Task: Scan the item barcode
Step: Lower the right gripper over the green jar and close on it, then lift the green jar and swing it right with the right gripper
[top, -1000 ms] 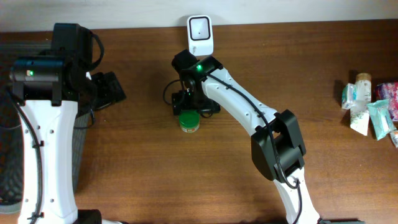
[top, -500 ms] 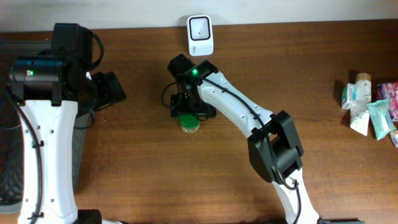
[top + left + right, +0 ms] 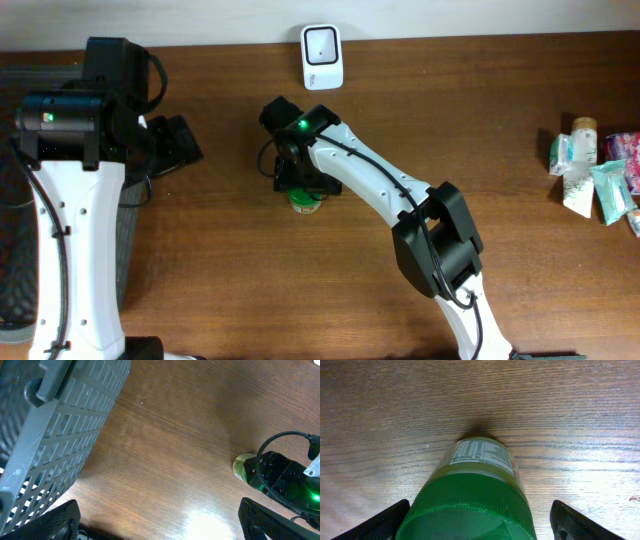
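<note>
A small jar with a green lid [image 3: 306, 202] stands upright on the wooden table, its printed label [image 3: 481, 455] facing toward the right wrist camera. My right gripper [image 3: 300, 182] is directly over it. In the right wrist view the gripper [image 3: 480, 527] is open, with one finger on each side of the lid [image 3: 470, 505]. The left finger is close against the lid and a gap remains at the right finger. The white barcode scanner [image 3: 322, 45] stands at the table's back edge, behind the jar. My left gripper [image 3: 162, 527] hangs wide open over bare wood, well left of the jar [image 3: 242, 467].
A grey slatted basket [image 3: 60, 425] sits at the table's left edge, under the left arm [image 3: 70, 130]. A cluster of packets and tubes [image 3: 595, 175] lies at the far right. A black cable [image 3: 280, 440] loops off the right wrist.
The right arm has shifted left and toward the front of the table, so its wrist now covers most of the jar. The left arm has not moved.
</note>
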Robot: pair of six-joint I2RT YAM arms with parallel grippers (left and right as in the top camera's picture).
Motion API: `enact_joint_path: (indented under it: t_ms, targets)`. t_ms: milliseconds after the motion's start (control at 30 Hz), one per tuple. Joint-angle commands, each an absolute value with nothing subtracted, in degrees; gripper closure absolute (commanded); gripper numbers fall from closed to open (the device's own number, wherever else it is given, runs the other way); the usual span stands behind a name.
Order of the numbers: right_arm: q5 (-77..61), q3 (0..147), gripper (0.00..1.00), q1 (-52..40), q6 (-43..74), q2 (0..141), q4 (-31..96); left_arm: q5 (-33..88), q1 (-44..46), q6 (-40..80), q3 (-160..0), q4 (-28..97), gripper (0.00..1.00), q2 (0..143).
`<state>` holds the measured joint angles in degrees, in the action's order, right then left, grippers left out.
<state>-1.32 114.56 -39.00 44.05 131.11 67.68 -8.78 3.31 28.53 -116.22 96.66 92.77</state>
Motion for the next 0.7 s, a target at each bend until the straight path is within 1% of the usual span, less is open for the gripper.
enact_joint_path:
  t_ms: [0,100,167,200,333,400,533,600,667]
  targets:
    - [-0.78,112.66,0.16,-39.11,48.99,131.66,67.96,-8.80,3.09,29.26,-116.84,96.71,0.01,91.85]
    - [-0.84,112.51,0.20,-39.11,50.09,131.66,67.75,-8.78,3.09,29.26,-116.84,96.71,0.01,91.85]
    - [-0.82,112.51,0.28,-39.11,50.06,131.66,67.72,-8.78,3.09,29.26,-116.84,96.71,0.01,91.85]
    - [-0.82,112.51,0.30,-39.09,50.04,131.66,67.72,-8.80,3.09,29.26,-116.84,96.71,0.01,91.85]
    - [-1.32,112.51,0.31,-39.09,50.02,131.63,67.77,-8.78,3.09,29.26,-116.84,96.71,0.01,91.85]
    - [-3.66,112.53,0.30,-38.98,50.02,131.63,67.77,-8.80,3.09,29.26,-116.84,96.71,0.01,91.85]
    - [-6.31,112.62,0.31,-36.03,50.02,131.50,69.58,-8.80,3.09,29.26,-116.84,96.71,0.01,91.85]
    - [-13.30,112.62,0.31,-32.14,49.32,131.41,71.70,-8.80,3.09,29.23,-116.84,96.71,0.01,91.85]
    - [-22.15,112.62,0.32,-28.88,43.31,131.41,71.96,-8.78,3.09,29.26,-116.84,96.71,0.01,91.85]
